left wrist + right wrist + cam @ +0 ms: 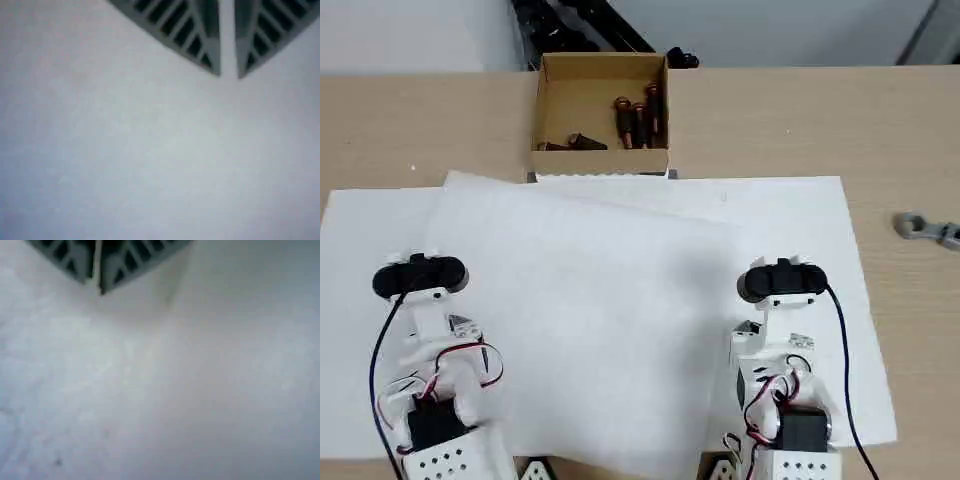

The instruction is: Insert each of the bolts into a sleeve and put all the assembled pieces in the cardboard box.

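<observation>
The left claw [229, 75] and the right claw [97, 286] are both clenched on nothing, fingertips all but meeting above the white paper [620, 300], while the copper-coloured bolts [638, 118] lie inside the cardboard box [542, 100] at the far side of the table [420, 120], well apart from both arms.

There's the right gripper [97, 285] hanging close over the white paper [175, 390], its ribbed grey fingers [127, 260] all but touching, a sheet edge [176, 282] just beside them.
</observation>
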